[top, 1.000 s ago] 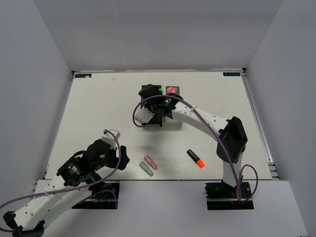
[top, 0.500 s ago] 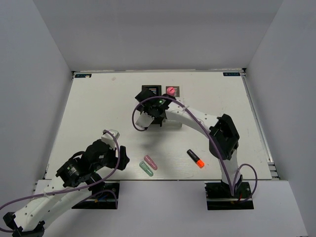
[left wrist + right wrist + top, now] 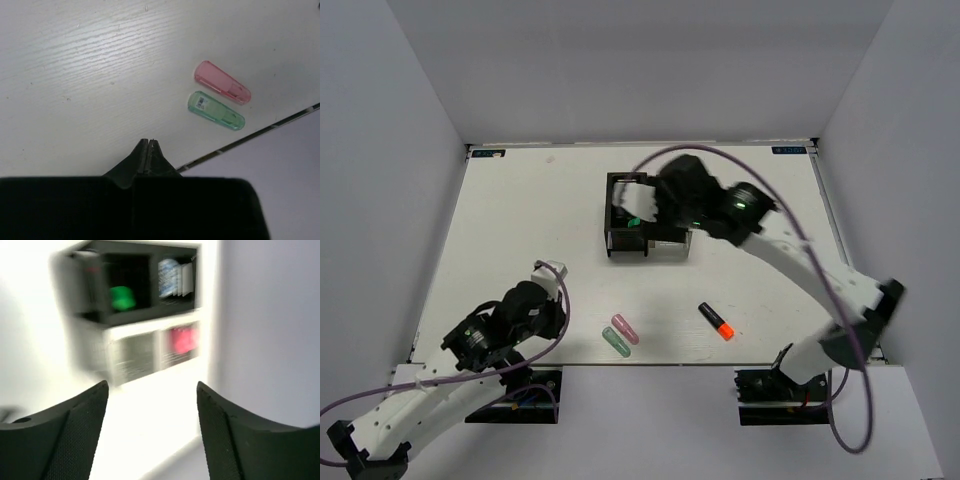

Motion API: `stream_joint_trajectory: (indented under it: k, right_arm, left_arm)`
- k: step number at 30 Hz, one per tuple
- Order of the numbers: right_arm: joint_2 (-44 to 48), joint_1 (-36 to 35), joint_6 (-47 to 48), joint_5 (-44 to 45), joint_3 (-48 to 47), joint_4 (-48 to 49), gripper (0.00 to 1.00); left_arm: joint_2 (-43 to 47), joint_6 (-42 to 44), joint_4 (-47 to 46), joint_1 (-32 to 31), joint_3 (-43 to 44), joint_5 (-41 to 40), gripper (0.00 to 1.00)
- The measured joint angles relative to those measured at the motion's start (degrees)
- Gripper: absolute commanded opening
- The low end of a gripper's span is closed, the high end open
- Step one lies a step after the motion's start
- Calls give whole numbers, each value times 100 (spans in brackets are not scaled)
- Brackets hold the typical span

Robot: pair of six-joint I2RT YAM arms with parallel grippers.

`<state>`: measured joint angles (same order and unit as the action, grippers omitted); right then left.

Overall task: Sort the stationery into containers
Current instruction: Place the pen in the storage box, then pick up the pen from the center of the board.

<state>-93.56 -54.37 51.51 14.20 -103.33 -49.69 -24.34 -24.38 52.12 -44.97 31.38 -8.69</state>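
The black container stands at mid-table, the white container against its right side. In the blurred right wrist view the black container holds a small green item and a blue roll. The white container shows something pink. My right gripper hovers over them; its jaws are open and empty. A pink capsule, a green capsule and an orange-capped marker lie near the front edge. My left gripper is shut on nothing, left of the capsules.
The table's front edge runs just past the capsules. White walls enclose the table on three sides. The right arm's purple cable arcs above the table's right half.
My left gripper has shut from wide open. The right arm has swung up and to the right off the black container, blurred with motion, and now hides the pink item.
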Motion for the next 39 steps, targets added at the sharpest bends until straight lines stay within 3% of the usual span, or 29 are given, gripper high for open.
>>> stream_joint_trajectory:
  k: [1,2,3,4,5,6,10,17,28,39]
  right_arm:
    - [435,96,-446,-280,372,0,35]
    - [940,264,-916,-614,828,-129,16]
    - [1458,452,-1386,-872,1384,-201,10]
    - [1875,660,-1792,-1047,1991,-273,26]
    - [2201,879,-2122,-1182,2514,-431,48]
    - [2439,1091,-2400,-1344,3036,-597,58]
    - [2553,1484,-3084,-1956,4387,-697,79]
    - [2669,1840,-3985,-2601,5646,321,80]
    - [1941,1969,-4706,-2358,6373,2111,60]
    - [1709,1884,-4610,-1705,6642,2570,55]
  left_arm:
    - [-120,-13,-15,0,4,0,18]
    - [-264,-17,-33,0,31,4,41]
    - [-431,-44,-59,0,68,9,60]
    - [-625,-72,-107,0,116,26,82]
    - [-846,-107,-153,0,203,57,90]
    - [-1067,-144,-245,0,280,103,93]
    - [-1845,-328,-739,0,501,310,95]
    - [-2330,-433,-1025,0,643,533,95]
    - [-1897,-439,-1001,0,640,538,96]
    - [-1685,-420,-949,0,496,538,96]
